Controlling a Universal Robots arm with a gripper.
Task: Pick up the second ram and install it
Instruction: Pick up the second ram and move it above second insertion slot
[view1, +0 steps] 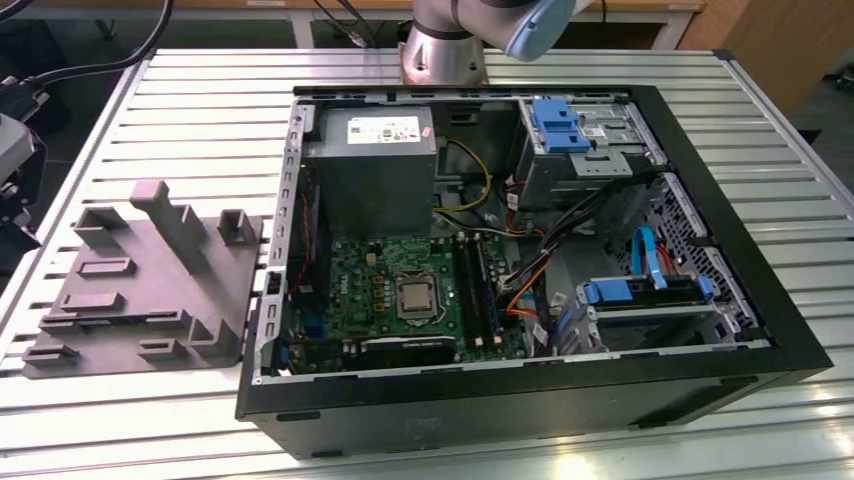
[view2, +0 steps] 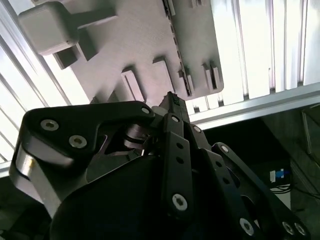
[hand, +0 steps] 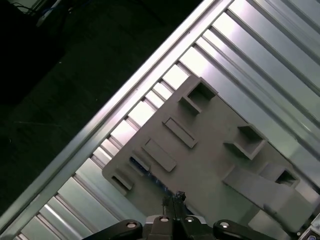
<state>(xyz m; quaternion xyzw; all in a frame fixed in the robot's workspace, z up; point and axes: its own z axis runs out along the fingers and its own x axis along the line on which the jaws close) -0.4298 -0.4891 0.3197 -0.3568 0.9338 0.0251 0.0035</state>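
Grey holder (hand: 210, 165) beneath hand (hand: 172, 196)

Open case (view1: 534, 400); cables (view1: 525, 290) beside memory slots (view1: 471, 285)

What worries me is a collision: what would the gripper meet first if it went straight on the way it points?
Probably the grey fixture plate: in both wrist views the gripper points at its flat face. How far off cannot be told.

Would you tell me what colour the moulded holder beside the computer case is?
The moulded holder is plain grey, clearest in the exterior view.
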